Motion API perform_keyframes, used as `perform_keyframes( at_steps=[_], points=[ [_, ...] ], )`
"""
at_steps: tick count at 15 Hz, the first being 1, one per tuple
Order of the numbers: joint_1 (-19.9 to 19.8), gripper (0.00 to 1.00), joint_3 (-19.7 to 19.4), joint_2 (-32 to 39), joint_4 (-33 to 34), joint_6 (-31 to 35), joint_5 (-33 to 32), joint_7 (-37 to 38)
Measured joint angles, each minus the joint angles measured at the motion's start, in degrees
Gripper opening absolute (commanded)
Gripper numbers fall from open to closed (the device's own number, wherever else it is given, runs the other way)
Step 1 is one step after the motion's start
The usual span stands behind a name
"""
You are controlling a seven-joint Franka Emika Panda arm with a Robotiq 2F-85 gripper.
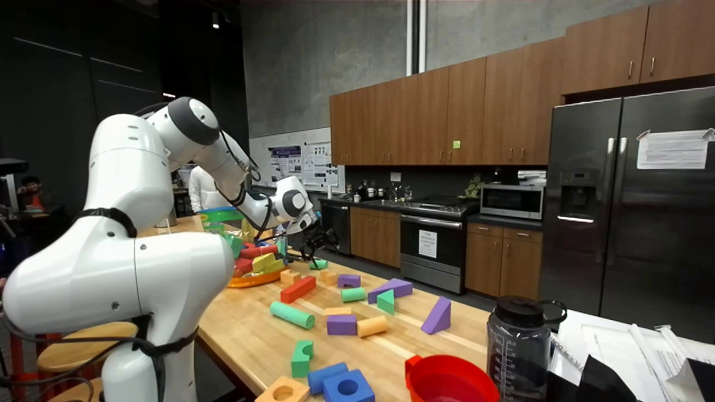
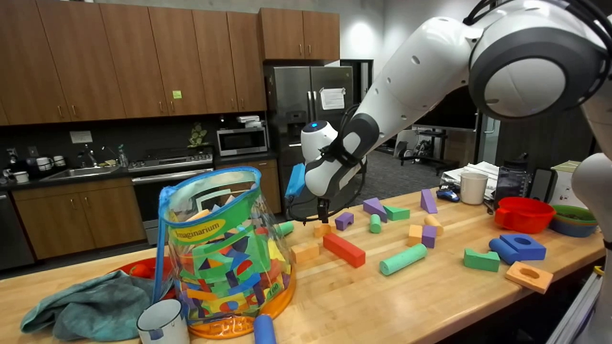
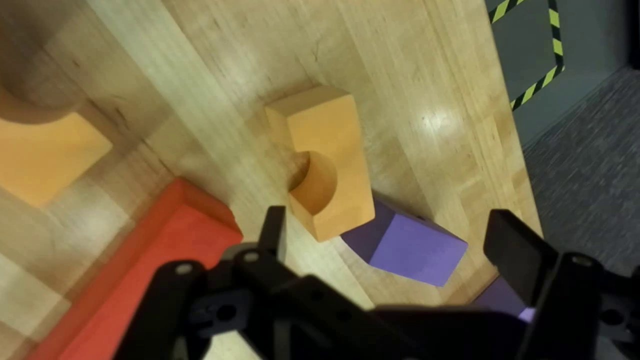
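My gripper [image 3: 393, 237] is open with nothing between its fingertips, pointing down above the wooden table [image 3: 425, 65]. It shows in both exterior views, as a dark shape [image 1: 319, 244] and edge-on [image 2: 323, 210]. In the wrist view an orange notched block [image 3: 345, 135] lies ahead of the fingers, touching or overlapping a purple block [image 3: 420, 250] seen between them. A red rectangular block [image 3: 160, 280] lies by the left finger. Another orange curved block [image 3: 45, 150] is at the left edge. A purple piece [image 3: 502, 297] is partly hidden behind the right finger.
A clear bag of blocks [image 2: 224, 258] stands on an orange tray [image 1: 251, 281]. Green cylinders [image 2: 404, 259], purple wedges [image 1: 438, 315] and blue blocks [image 1: 349, 386] lie along the table. A red pot [image 2: 523, 215] and a black-lidded bottle [image 1: 519, 346] stand at one end.
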Motion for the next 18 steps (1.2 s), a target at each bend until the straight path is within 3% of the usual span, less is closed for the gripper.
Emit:
perform_keyframes(
  at_steps=[3,6,10,14,18],
  points=[
    [-1.09,1.0,0.02,1.16,0.77,-0.58,-0.05,-0.19],
    [-4.12,1.0,2.16,2.24,3.83,-4.11,-4.68,-0.31],
    [-11.2,1.0,9.26,2.25,11.73,-11.85,-16.18,0.06],
    [-18.73,1.0,18.68,2.28,21.07,-26.32,-25.42,-0.93],
    [-20.63,1.0,21.05,3.93,27.8,-45.52,-26.97,-3.69]
  ],
)
